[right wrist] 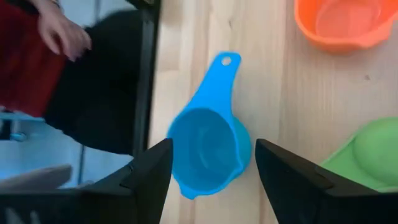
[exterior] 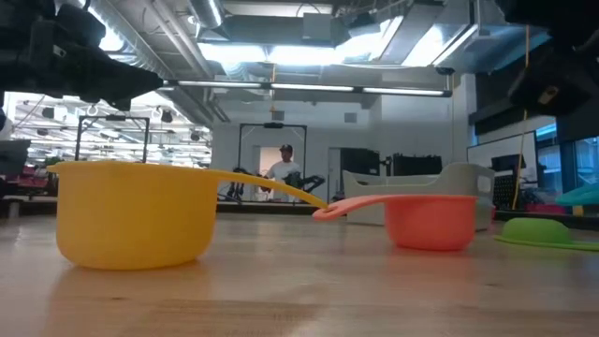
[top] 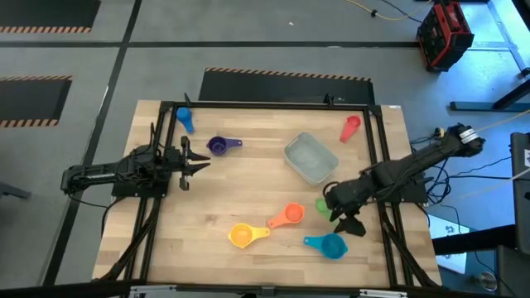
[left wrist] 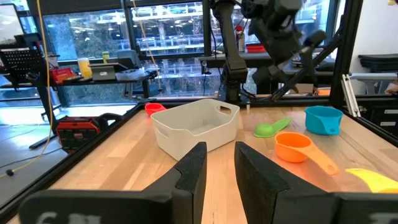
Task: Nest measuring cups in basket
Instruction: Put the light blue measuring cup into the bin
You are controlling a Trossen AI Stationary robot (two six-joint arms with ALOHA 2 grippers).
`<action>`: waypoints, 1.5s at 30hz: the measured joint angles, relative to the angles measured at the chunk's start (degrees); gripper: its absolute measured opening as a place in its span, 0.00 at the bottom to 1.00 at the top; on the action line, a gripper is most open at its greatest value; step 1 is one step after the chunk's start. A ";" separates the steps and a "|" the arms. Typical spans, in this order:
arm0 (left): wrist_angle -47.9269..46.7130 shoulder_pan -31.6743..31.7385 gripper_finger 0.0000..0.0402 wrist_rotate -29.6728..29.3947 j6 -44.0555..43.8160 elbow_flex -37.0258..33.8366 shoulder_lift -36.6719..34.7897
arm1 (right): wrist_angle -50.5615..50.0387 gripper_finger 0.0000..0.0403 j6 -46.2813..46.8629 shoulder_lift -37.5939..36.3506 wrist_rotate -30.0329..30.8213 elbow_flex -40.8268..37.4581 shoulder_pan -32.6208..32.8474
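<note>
Green cup [top: 321, 204] is half tucked under the right gripper [top: 341, 217] from above — a good part still showing. At table height the basket [exterior: 463, 175] sits mostly behind the orange cup [exterior: 432, 220], and the teal cup [exterior: 582, 195] runs off the edge.

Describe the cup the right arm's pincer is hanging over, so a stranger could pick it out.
Start at the pale basket mid-table, then go to the table's near right corner. There, below the open right pincer, lies the teal cup. Unlike the orange cup and green cup beside it, it is bright blue-green.
</note>
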 joint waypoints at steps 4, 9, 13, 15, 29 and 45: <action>0.00 0.00 0.19 0.00 -0.02 0.00 0.00 | 1.12 0.58 -0.09 3.67 1.69 0.00 1.79; 0.00 0.00 0.19 0.00 -0.02 0.00 -0.02 | 2.12 0.58 -0.09 7.51 1.86 0.02 3.04; 0.00 0.00 0.19 0.00 -0.02 0.00 0.00 | 2.16 0.58 -0.15 10.40 4.12 0.02 3.79; 0.00 0.00 0.19 0.00 -0.02 0.01 0.00 | 2.18 0.58 -0.15 11.63 4.68 0.02 3.82; 0.00 0.01 0.19 0.00 -0.02 0.02 0.00 | 3.56 0.58 -0.14 17.22 4.27 0.02 3.82; 0.00 0.00 0.19 0.00 0.00 0.01 -0.01 | 3.93 0.46 -0.17 17.47 4.18 0.01 3.80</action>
